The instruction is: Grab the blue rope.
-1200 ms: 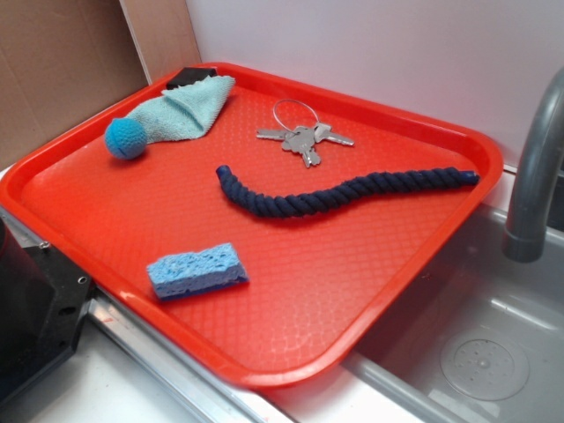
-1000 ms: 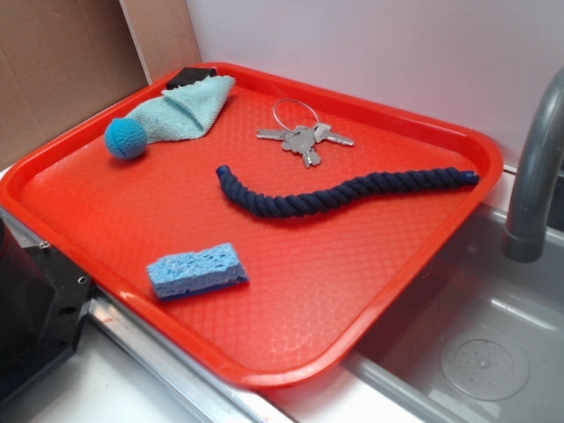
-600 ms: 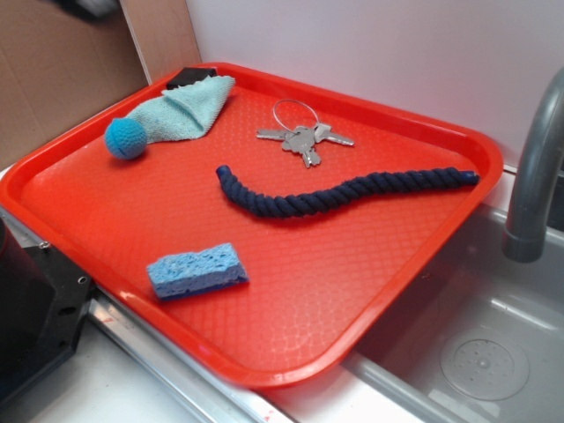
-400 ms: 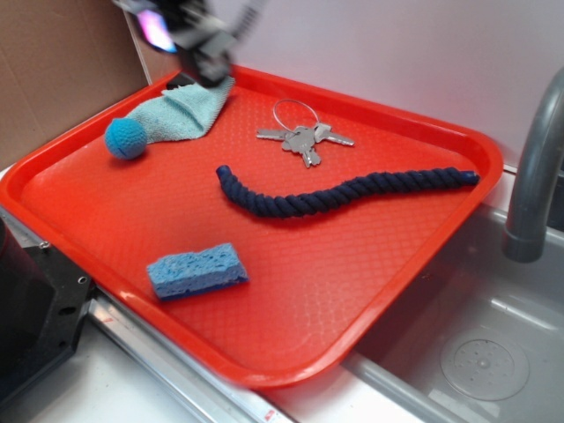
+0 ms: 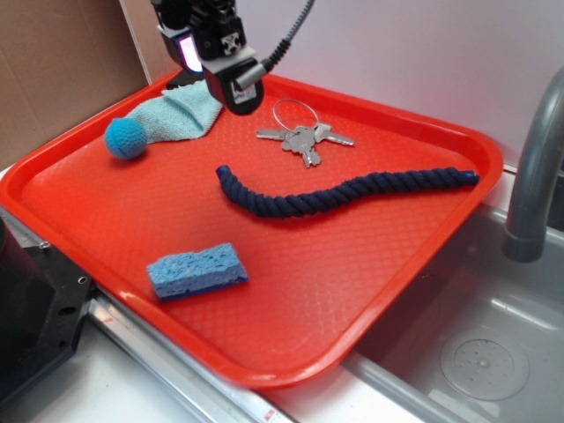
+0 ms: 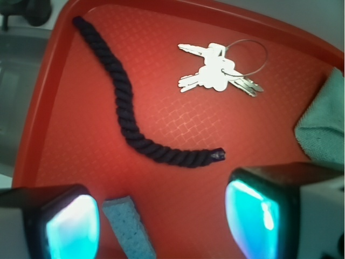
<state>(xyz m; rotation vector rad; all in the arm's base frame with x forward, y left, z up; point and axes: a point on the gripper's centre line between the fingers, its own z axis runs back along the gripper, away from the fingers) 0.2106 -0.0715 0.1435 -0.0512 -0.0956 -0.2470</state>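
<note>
Jaws: my gripper (image 6: 161,216) is spread wide and empty; poised above the tray's far left
Tray: red tray (image 5: 291,300); bears everything
Rope: blue rope (image 5: 339,192) lies wavy mid-tray, just below the keys (image 5: 304,139); untouched
Left: approach, descent, grasp; nothing done yet

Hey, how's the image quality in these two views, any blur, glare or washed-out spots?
Exterior view: evenly lit and sharp across the red tray; the gripper is slightly soft. Wrist view: blue rope sharp, keys overexposed, glowing fingers blurred up close, corners bowed.
</note>
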